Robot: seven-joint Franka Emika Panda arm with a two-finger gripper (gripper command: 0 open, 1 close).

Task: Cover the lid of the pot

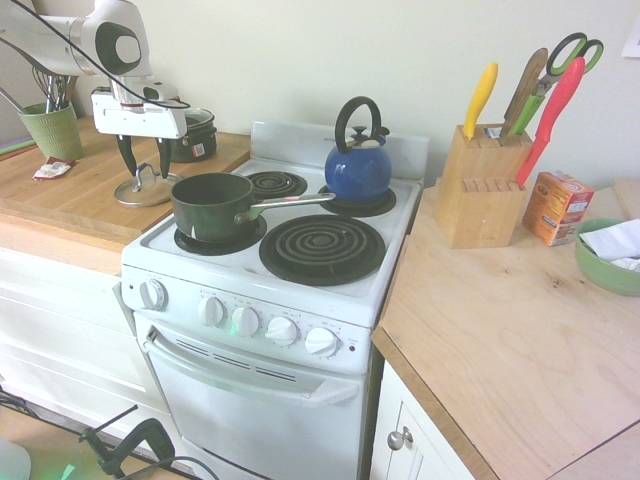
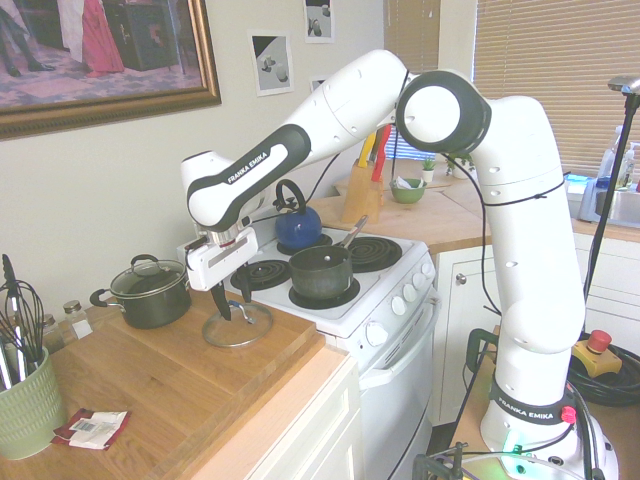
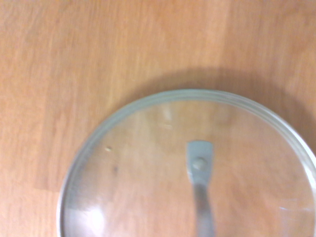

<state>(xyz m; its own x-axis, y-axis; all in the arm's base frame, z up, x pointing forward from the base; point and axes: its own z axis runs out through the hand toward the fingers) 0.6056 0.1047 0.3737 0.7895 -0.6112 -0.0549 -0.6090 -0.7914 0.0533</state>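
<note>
Two parted fingers (image 1: pixel 164 158) of the tool (image 1: pixel 146 172) straddle the lid's handle (image 1: pixel 147 174).

Relative to the stove (image 1: pixel 260 290), one exterior camera faces its front from above; another looks across the counter (image 2: pixel 190 370) beside it; both share its burners. The wrist camera looks down closely at that counter.

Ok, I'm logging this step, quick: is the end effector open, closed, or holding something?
End effector: open, fingers apart at the handle of the lid, nothing gripped.
</note>
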